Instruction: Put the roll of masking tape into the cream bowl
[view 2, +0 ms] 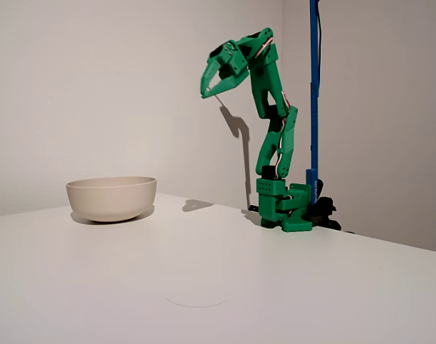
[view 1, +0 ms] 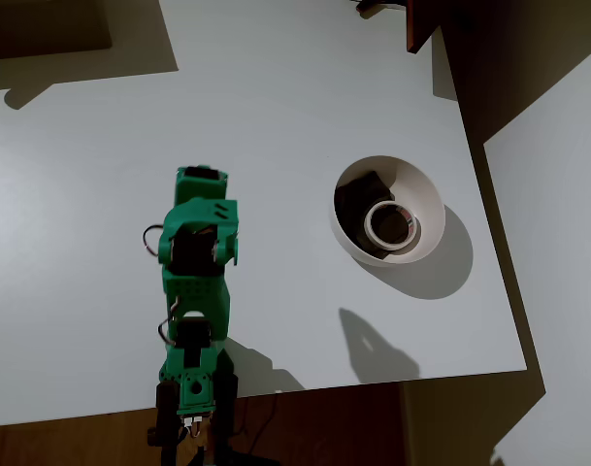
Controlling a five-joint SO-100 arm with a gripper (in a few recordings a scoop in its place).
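inside the cream bowl (view 1: 426, 199), right of centre on the white table (view 1: 276, 97) in the overhead view, we find the roll of masking tape (view 1: 384, 223) lying flat beside a dark lump (view 1: 358, 199); the task looks done, and the green arm's gripper (view 2: 212, 84) hangs empty, jaws fully shut.

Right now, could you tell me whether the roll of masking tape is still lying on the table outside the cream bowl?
No, in the overhead view the roll of masking tape lies inside the cream bowl, beside a dark lump.

Smooth matt cream bowl (view 2: 112, 198), matt white table (view 2: 203, 287), green plastic arm (view 2: 275, 143).
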